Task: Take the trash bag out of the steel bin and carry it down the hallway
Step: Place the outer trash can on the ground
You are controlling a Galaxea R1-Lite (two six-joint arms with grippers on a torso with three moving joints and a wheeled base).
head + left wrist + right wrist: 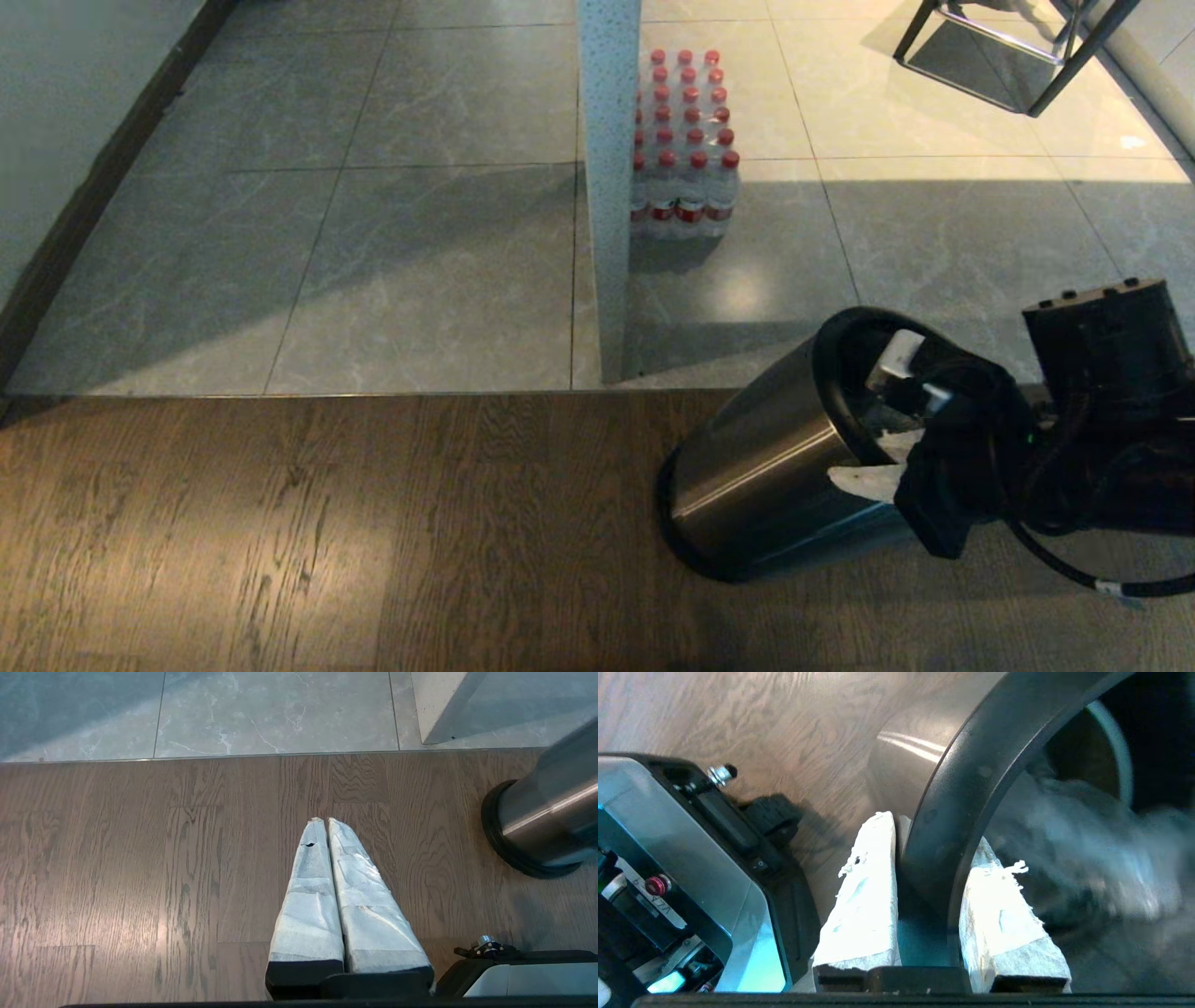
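1 steel bin (761, 467) stands tipped on the dark wood-plank floor (327, 532), its base planted and its long axis leaning so the open mouth faces the right gripper (931, 877). That gripper is at the rim: 1 white-wrapped finger (866, 891) lies against the outside of the brushed wall, the other inside the mouth, and the 2 pinch the black ring (966, 793) and the wall beneath it. The tilt looks like the result of this hold, though that is a judgement.

The relation that matters: the trash bag (1069, 854) lies deeper in the bin than the fingers, just beyond the inner finger, a crinkled clear film bunched inside the mouth. In the head view some white waste (898, 359) shows at the opening. The fingers grip the ring, not the film alone, as far as can be seen; whether any film is caught under the inner finger I cannot tell. To lift the bag out, the grip probably has to move onto the film.

The right arm is clearly the nearer. The left gripper (324, 823) hangs over bare planks well to the left of the bin, its 2 fingers pressed together and holding nothing.

Beyond the bin, across the floor seam, lie the grey hallway tiles (439, 252), with 1 white post (609, 177) and 1 shrink-wrapped pack of red-capped bottles (686, 149) just beside it.
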